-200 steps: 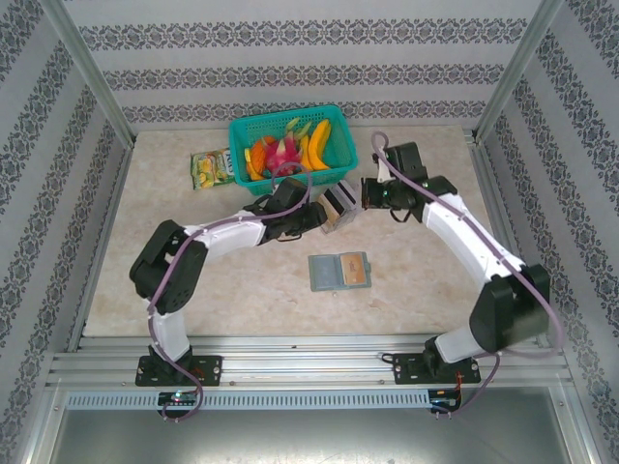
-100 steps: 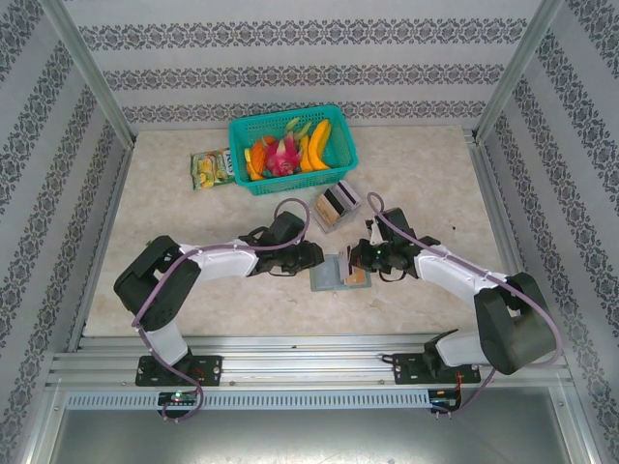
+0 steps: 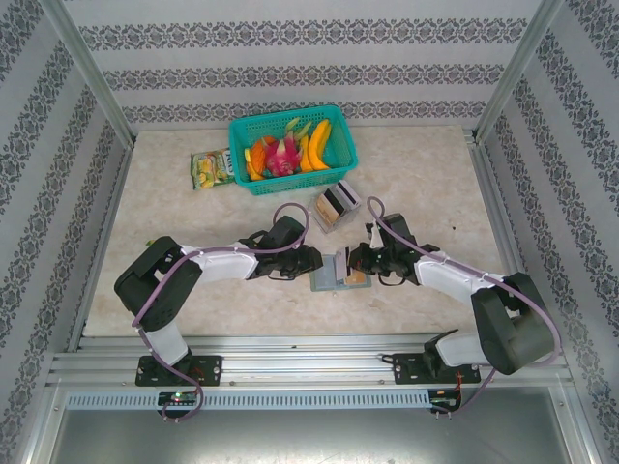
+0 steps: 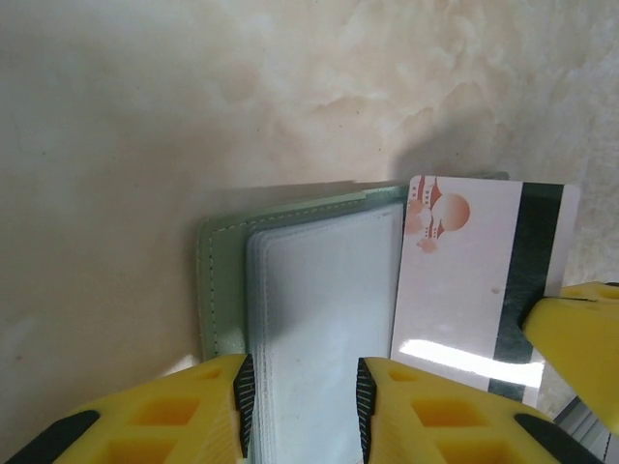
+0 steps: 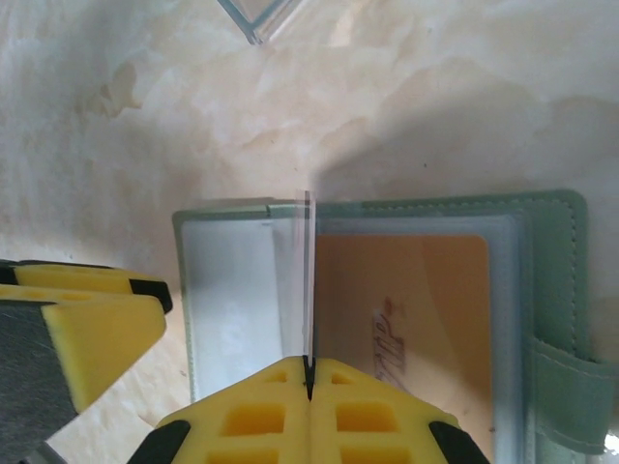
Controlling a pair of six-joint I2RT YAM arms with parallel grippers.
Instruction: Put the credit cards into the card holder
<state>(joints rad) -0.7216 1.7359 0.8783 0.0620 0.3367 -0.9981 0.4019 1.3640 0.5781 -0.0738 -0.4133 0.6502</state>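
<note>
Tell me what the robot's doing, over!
Right pincer shut on white card, edge-up over the open card holder. Left pincer part open at the holder's left edge. Orange card already in. Nothing blocking.

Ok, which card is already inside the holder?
The orange-brown card, lying flat under a clear sleeve in the card holder. The white card with the dark stripe is pinched upright in the right hand.

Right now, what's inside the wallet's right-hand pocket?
An orange card sits inside the wallet's clear right pocket. Part of it is hidden behind the right end effector.
</note>
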